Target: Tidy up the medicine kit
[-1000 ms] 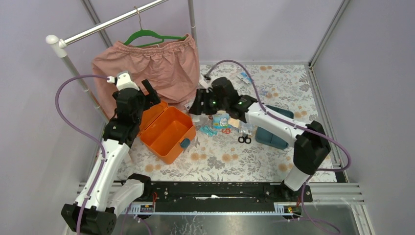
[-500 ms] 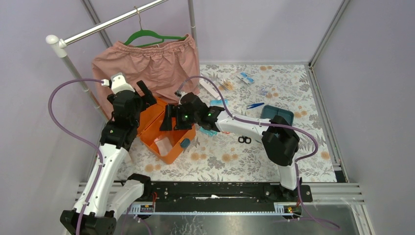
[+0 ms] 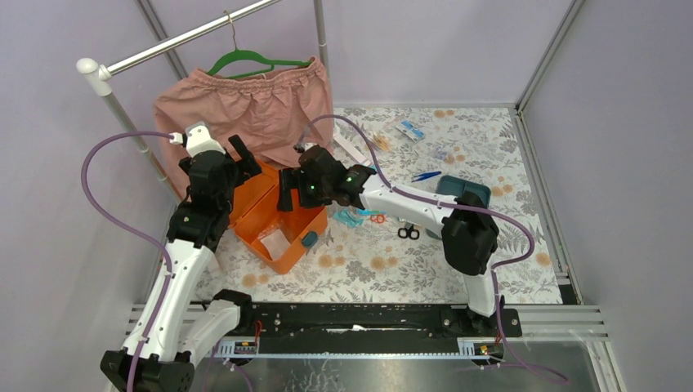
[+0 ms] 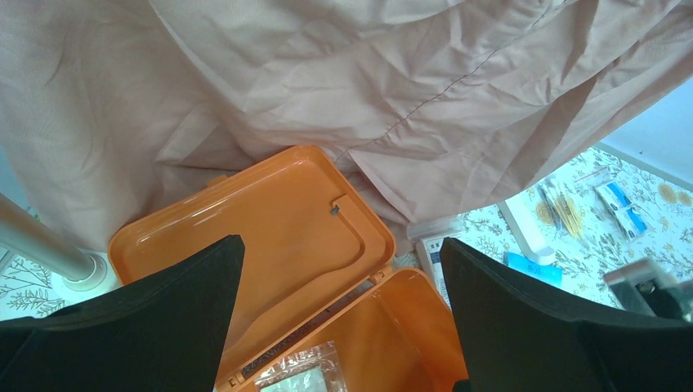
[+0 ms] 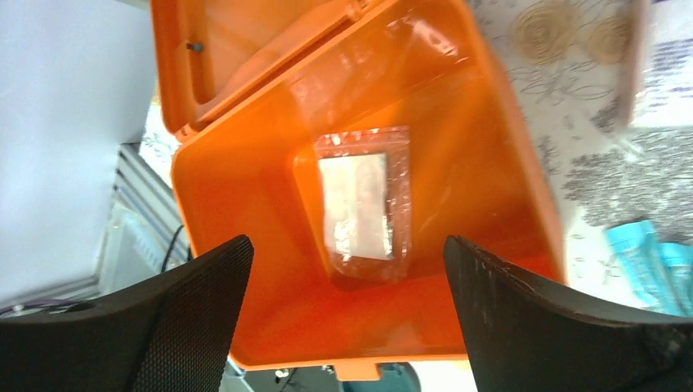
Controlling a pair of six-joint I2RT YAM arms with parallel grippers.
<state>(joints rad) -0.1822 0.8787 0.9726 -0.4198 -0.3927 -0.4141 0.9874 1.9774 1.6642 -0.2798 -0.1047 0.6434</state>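
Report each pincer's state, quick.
Left pincer: open, holding nothing.
Right pincer: open, holding nothing, above the bag lying in the box.

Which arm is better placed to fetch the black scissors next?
Right. The right gripper hangs open and empty over the orange box, on the side where the scissors lie. The left gripper, jaws open too, sits at the lid, with the box between it and the scissors.

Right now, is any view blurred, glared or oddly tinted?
Right wrist: tablecloth blurred at the right edge, orange box oversaturated, glare on the clear packet. Left wrist: sharp, soft sheen on the lid. Top external: even, sharp.
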